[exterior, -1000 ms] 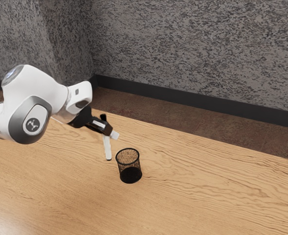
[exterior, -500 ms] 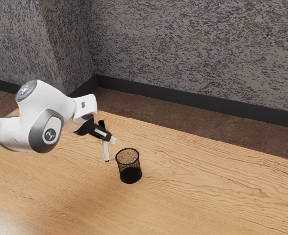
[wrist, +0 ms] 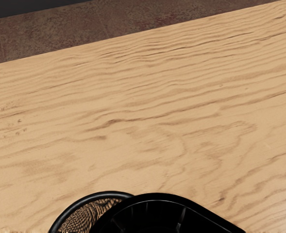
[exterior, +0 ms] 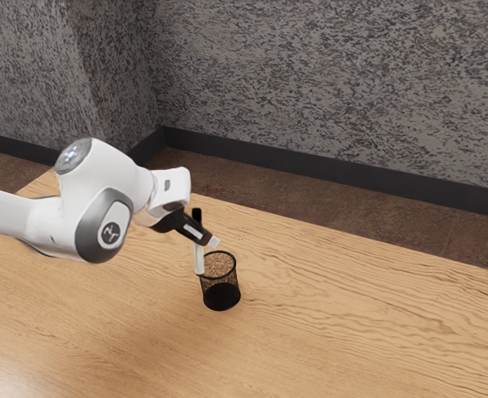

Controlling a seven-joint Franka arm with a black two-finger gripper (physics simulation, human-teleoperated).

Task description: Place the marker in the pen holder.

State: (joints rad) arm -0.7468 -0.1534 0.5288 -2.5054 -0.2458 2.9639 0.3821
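The pen holder (exterior: 232, 287) stands upright on the surface (exterior: 351, 315); the marker (exterior: 199, 259) is in the pincer (exterior: 210, 241), above the surface and close to upright, its lower end overlapping the holder's rim on the exterior view's left; whether that end is inside, over or before the rim cannot be told; the pincer lies to the exterior view's left of the holder's middle and higher than its rim; behind the surface's far edge runs the floor (exterior: 310, 217), and behind that the wall (exterior: 335, 91).
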